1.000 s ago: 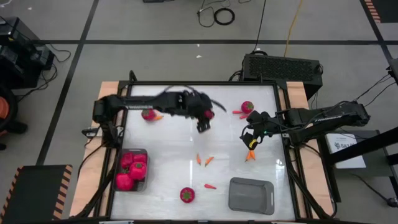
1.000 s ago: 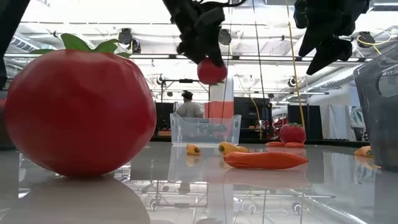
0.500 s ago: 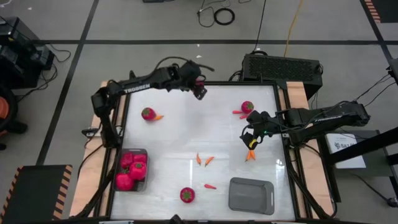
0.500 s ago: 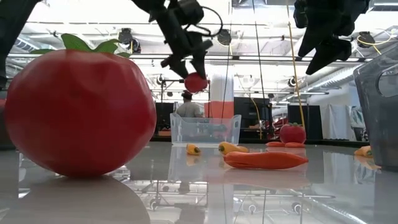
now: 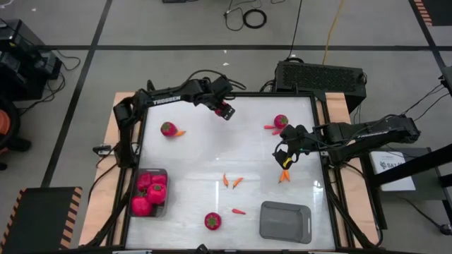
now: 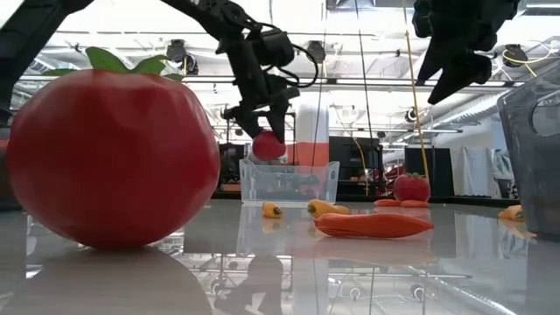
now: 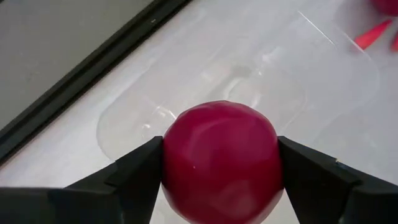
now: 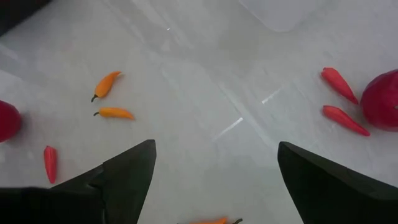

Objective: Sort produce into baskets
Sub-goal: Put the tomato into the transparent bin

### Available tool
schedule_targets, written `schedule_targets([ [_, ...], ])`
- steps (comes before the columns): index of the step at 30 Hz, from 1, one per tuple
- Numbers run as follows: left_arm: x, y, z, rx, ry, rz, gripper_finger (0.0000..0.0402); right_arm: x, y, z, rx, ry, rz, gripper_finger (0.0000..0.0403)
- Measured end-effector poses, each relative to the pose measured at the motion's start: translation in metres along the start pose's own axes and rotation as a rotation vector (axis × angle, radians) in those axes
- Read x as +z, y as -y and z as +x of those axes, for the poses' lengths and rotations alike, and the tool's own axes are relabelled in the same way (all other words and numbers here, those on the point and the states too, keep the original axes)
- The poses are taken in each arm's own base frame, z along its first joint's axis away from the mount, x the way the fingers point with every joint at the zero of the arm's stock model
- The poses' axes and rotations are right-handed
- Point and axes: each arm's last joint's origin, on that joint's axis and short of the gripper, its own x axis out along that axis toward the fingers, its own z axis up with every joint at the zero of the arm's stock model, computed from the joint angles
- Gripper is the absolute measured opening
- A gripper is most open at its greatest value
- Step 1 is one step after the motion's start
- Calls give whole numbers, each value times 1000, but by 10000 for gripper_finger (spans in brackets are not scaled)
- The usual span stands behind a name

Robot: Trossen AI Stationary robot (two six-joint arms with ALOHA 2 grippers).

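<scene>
**Table layout, high view**

Upper centre: left gripper (image 5: 225,111) holding a round produce piece (image 7: 219,163) above the clear tray (image 7: 249,68). Upper left: tomato (image 5: 168,129). Lower left: bin (image 5: 163,174) of lumpy pieces (image 5: 147,192). Lower right: second bin (image 5: 285,221). Right of centre: right gripper (image 5: 285,159); peppers (image 5: 231,181) at centre.

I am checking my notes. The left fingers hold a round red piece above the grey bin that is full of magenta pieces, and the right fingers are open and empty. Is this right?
Not quite. The left gripper holds the round red piece above the clear tray at the table's far edge, not above the grey bin of magenta pieces; the left wrist view shows it. The right gripper is open and empty, as you wrote.
</scene>
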Motion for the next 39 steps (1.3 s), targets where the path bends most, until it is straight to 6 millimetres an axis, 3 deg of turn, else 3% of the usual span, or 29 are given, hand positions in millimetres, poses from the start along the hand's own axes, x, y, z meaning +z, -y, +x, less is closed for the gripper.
schedule_targets([
  [9,-3,4,-1,27,-1,15,339,0,0,0,1,0,-5,329],
  [21,-12,4,-6,52,-83,34,346,0,0,0,7,-6,16,329],
  [29,-35,-6,-72,137,-212,104,345,0,-1,0,12,-8,20,329],
  [33,-43,-20,-111,179,-172,19,345,0,-1,0,16,-4,22,329],
  [36,-54,-38,-125,204,-170,-101,345,1,-2,0,26,6,25,329],
  [39,-74,-59,-126,246,-213,-203,345,2,-3,0,33,13,27,329],
])
